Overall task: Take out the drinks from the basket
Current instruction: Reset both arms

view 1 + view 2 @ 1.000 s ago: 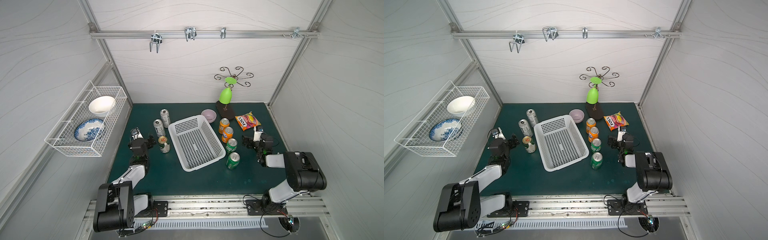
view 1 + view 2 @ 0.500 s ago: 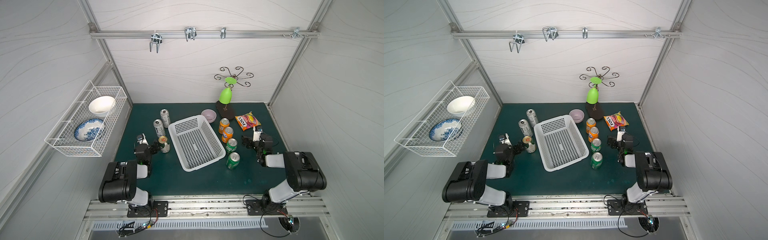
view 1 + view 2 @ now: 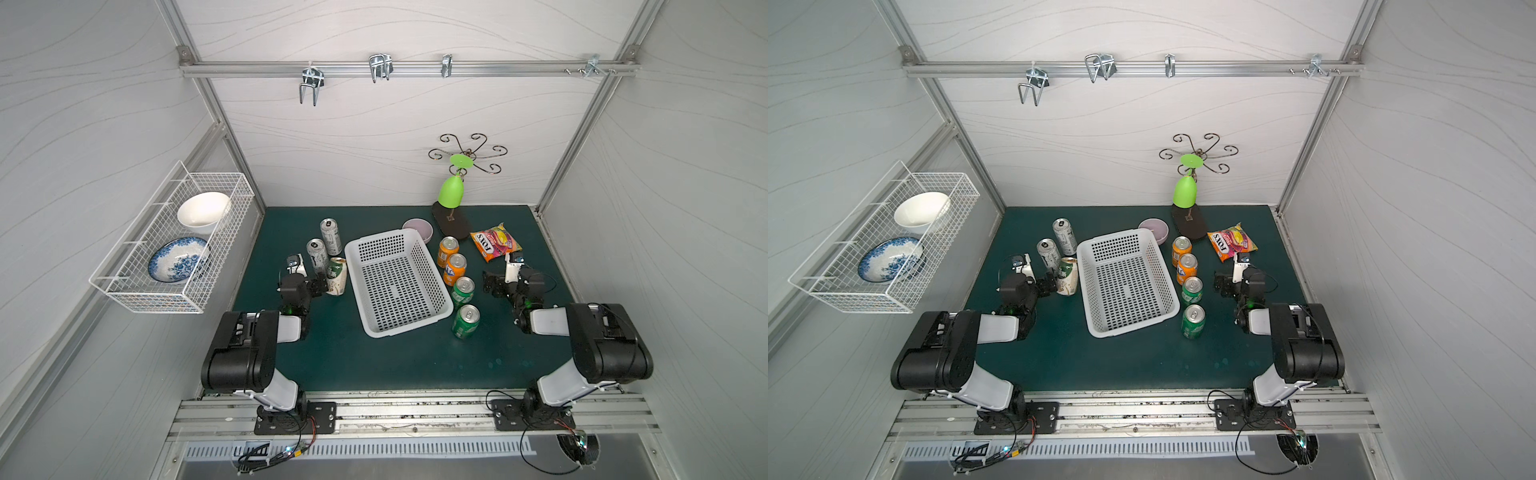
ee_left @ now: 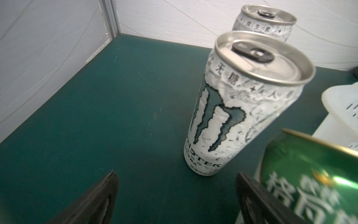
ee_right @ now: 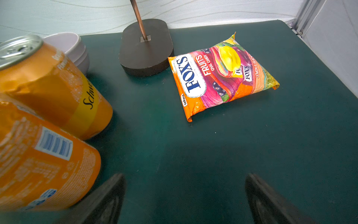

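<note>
Starting at the left gripper (image 3: 318,284): its jaws are spread wide, nothing is held, and the cream-and-green can (image 3: 336,276) is seen tipped just beside them, on the side of the basket (image 3: 397,286). The right gripper (image 3: 490,285) is likewise spread and empty, a green can (image 3: 462,291) standing between it and the basket. No drink is found inside; all seven are seen on the mat (image 3: 374,365), so the task is judged complete.

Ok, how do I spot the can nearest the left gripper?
Find the white basket on the table. Three cans sit on its side toward the left gripper; yours is the can nearest the robot. It is short, cream and green; the silver cans behind are taller.
</note>
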